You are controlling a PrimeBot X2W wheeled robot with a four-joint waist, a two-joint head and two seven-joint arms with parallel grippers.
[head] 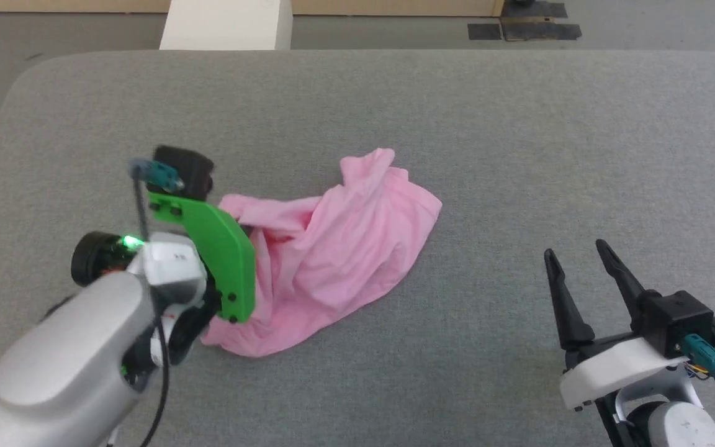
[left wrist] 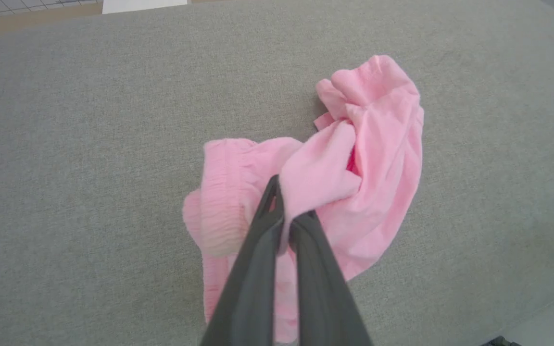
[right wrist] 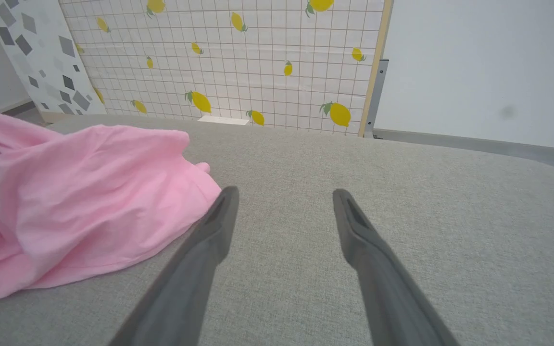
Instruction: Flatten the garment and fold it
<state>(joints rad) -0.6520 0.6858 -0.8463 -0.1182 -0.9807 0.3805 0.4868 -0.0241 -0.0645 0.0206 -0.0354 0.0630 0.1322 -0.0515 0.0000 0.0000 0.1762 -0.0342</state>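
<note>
A crumpled pink garment [head: 339,248] is lying heaped left of the middle of the grey table [head: 519,124], making an obstacle on its surface. The left gripper [left wrist: 289,214] is pinching a fold of it, its arm [head: 72,360] and green bracket [head: 221,254] covering the heap's side toward the near left corner. The right gripper [head: 575,249] is standing with fingers spread by the near right corner, well apart from the cloth. Bare surface is stretching between them and along the far edge.
</note>
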